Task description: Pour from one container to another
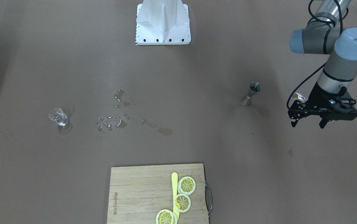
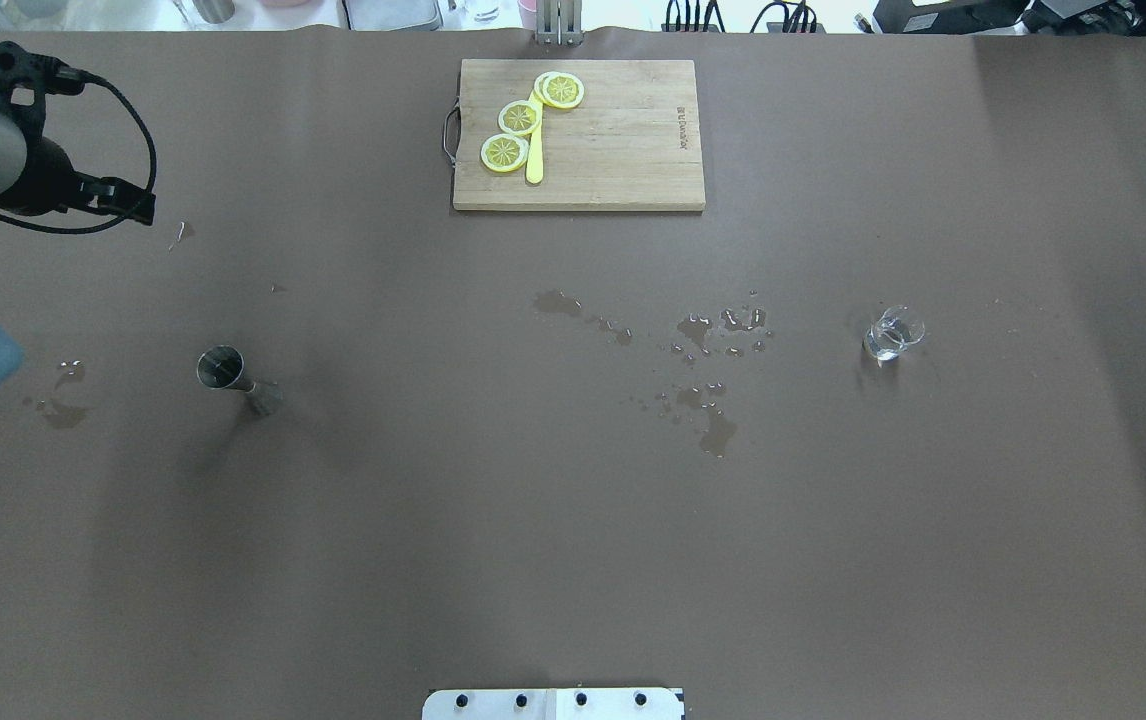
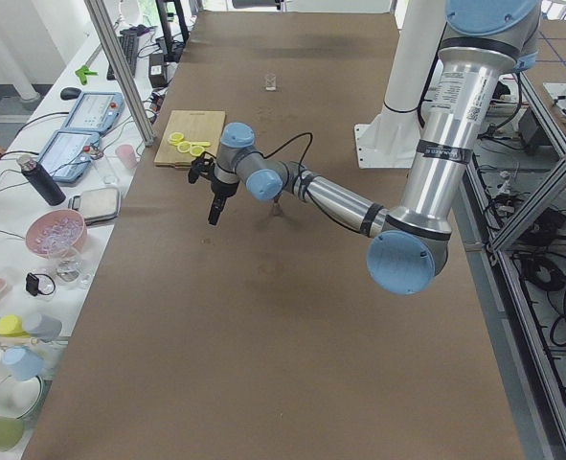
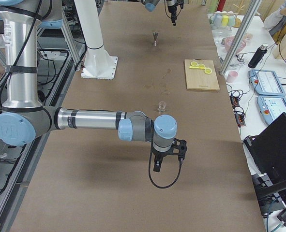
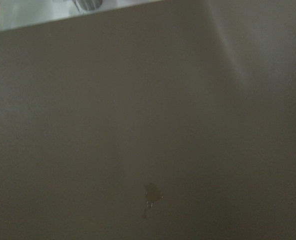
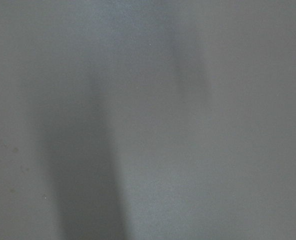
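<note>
**Q:** Where do the containers stand?

**A:** I see the steel jigger [image 1: 252, 93] upright on the brown table [image 1: 197, 143], on the robot's left side. The small clear glass [image 1: 58, 117] is well apart on its right, with water puddles [image 1: 117, 119] between the two.

**Q:** And the grippers?

**A:** My left gripper [image 1: 307, 123] hangs near the jigger without touching it, fingers spread and empty. The right gripper [image 4: 168, 157] hovers over bare table, apart from the glass, and its jaws stand open.

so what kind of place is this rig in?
Probably a robotics lab cell staged as a mock bar: teach pendants beside the table, and on it props: a jigger, a glass, a cutting board with lemon slices.
</note>
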Tool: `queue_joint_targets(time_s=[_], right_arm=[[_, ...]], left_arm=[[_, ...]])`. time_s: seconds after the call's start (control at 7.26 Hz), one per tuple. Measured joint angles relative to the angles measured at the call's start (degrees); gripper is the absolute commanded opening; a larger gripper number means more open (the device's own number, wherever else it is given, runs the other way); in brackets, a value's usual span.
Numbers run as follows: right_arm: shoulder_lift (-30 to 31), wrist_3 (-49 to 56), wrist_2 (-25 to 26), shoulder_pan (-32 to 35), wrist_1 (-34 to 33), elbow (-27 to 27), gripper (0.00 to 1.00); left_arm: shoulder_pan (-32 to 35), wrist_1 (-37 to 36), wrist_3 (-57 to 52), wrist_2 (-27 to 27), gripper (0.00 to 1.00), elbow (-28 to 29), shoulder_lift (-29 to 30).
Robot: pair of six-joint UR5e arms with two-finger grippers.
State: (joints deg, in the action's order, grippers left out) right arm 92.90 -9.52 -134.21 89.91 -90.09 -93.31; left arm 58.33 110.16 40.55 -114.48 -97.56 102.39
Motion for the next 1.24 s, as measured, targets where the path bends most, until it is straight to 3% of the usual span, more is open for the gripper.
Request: queue_joint_targets(time_s=[0.69,1.24], right_arm=[[0.0,0.0,0.0,0.0,0.1,0.1,1.0],[-0.2,0.0,0.0,0.0,0.1,0.1,1.0]], left_arm=[[13.4,-3.9,-13.5,-19.7,0.99,3.1,-11.0],[23.2,-8.9,-34.5,-23.6,0.99,3.1,-16.7]])
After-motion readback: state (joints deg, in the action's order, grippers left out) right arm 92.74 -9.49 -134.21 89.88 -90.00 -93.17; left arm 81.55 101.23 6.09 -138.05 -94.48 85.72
